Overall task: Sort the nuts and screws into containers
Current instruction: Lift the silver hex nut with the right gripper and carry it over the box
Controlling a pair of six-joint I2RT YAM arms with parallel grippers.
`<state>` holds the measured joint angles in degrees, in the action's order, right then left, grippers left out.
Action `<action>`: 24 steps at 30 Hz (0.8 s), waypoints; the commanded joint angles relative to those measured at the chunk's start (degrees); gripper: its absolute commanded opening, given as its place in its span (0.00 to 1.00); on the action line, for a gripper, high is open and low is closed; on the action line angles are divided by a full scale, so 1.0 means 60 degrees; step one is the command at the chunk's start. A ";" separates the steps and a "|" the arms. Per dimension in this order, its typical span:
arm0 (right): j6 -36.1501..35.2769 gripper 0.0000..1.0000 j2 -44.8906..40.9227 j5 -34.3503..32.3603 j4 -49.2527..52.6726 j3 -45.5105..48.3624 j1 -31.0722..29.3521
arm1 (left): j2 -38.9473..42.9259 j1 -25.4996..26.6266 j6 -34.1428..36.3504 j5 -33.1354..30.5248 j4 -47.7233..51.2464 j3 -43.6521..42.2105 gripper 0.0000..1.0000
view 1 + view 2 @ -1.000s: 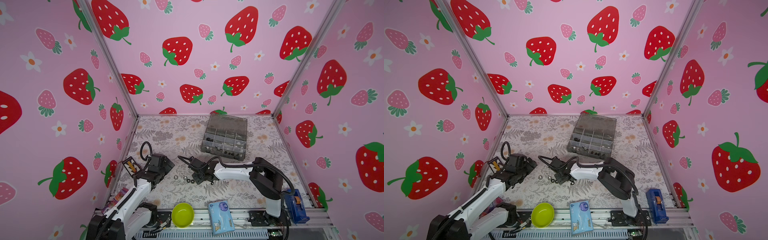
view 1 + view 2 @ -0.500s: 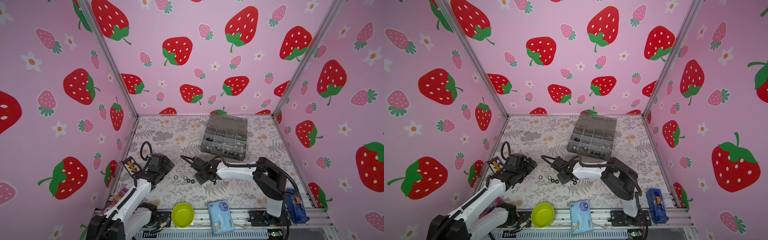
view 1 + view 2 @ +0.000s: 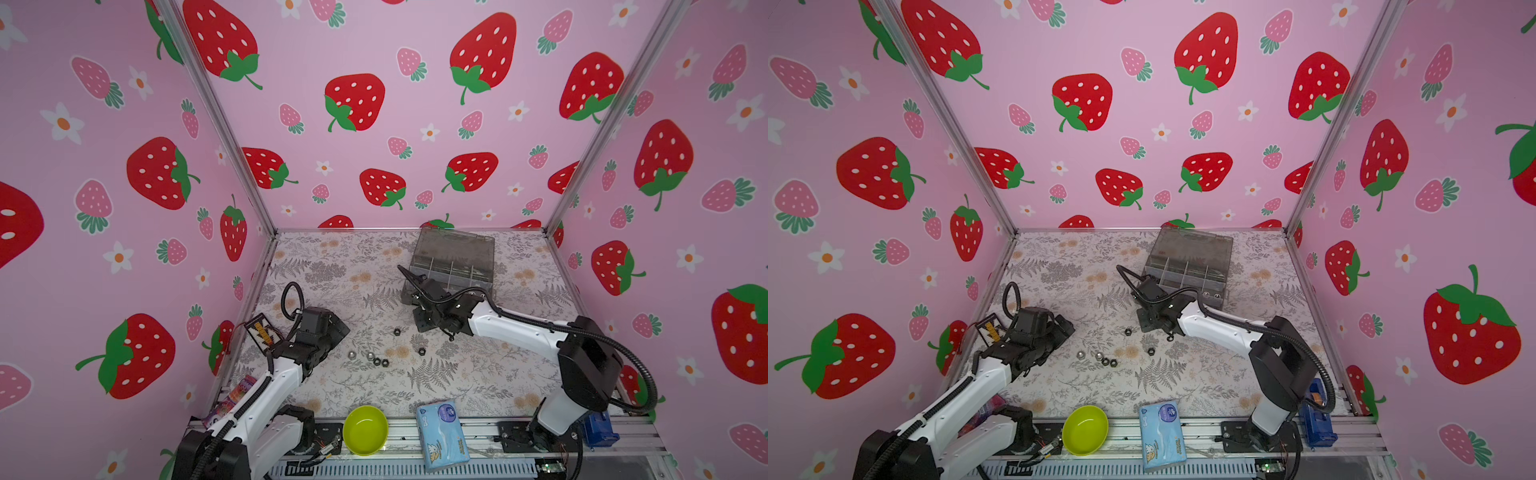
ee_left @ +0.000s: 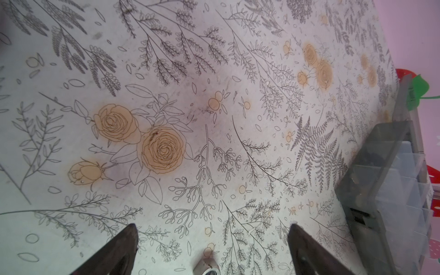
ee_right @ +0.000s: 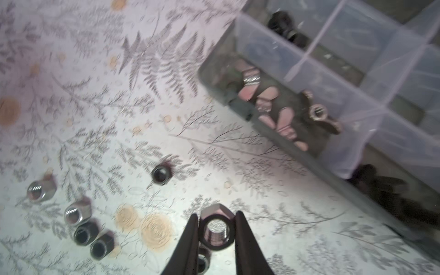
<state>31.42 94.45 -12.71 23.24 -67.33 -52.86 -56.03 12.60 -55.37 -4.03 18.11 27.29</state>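
Now my right tool (image 5: pixel 216 229) is almost closed, its two tips pinching a silver hex nut (image 5: pixel 214 210) across its sides, with the threaded hole facing the wrist camera. The nut hangs clear of the tabletop (image 5: pixel 285 188), just short of the near corner of the box (image 3: pixel 446 286).

A second ago this tool was down among the loose nuts (image 3: pixel 377 361), farther from the box. Since then it has lifted and swung toward the box, and its grip has barely altered. I judge the pick finished and the carry under way, with only the drop left for this piece. I cannot yet tell which compartment it is heading for. The corner compartment nearest the tool holds wing nuts (image 5: pixel 319 114), so a hex nut probably belongs in another one.

Beyond the tool, on the side away from the box, six nuts remain on the tabletop. Four of them sit in a tight row where they lay in the earlier frame.

My left tool (image 4: pixel 213 228) gapes fully open with nothing in it. It hovers over bare tabletop well apart from the box, and it has not moved.
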 commanded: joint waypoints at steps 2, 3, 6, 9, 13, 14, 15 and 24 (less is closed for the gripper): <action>-0.0265 0.16 -0.0505 -0.0802 0.0169 0.0138 0.1201 | 0.0216 -0.0005 0.0303 -0.0048 0.0010 0.0249 0.99; -0.0353 0.16 -0.0566 -0.0811 0.0147 0.0122 0.1480 | 0.0241 -0.0005 0.0358 -0.0053 0.0041 0.0281 0.99; -0.0641 0.16 -0.0583 -0.0899 0.0110 -0.0015 0.2218 | 0.0285 -0.0005 0.0482 -0.0077 0.0117 0.0344 0.99; -0.0825 0.16 -0.0370 -0.0898 0.0179 -0.0230 0.2883 | 0.0315 -0.0005 0.0535 -0.0053 0.0106 0.0345 0.99; -0.0972 0.16 -0.0092 -0.0738 0.0187 -0.0335 0.3678 | 0.0363 -0.0013 0.0606 -0.0016 0.0117 0.0345 0.99; -0.1014 0.16 -0.0050 -0.0649 0.0148 -0.0344 0.3852 | 0.0366 -0.0007 0.0643 -0.0016 0.0126 0.0357 0.99; -0.1045 0.16 0.0002 -0.0602 0.0111 -0.0336 0.4000 | 0.0381 -0.0013 0.0659 -0.0020 0.0130 0.0359 0.99; -0.1303 0.16 0.0335 -0.0102 -0.0125 -0.0351 0.4857 | 0.0331 -0.0005 0.0746 -0.0033 0.0135 0.0427 0.99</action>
<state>24.75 95.24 -14.68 23.11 -68.12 -24.64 -53.98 12.60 -51.64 -3.88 18.11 27.31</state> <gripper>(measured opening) 0.241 0.992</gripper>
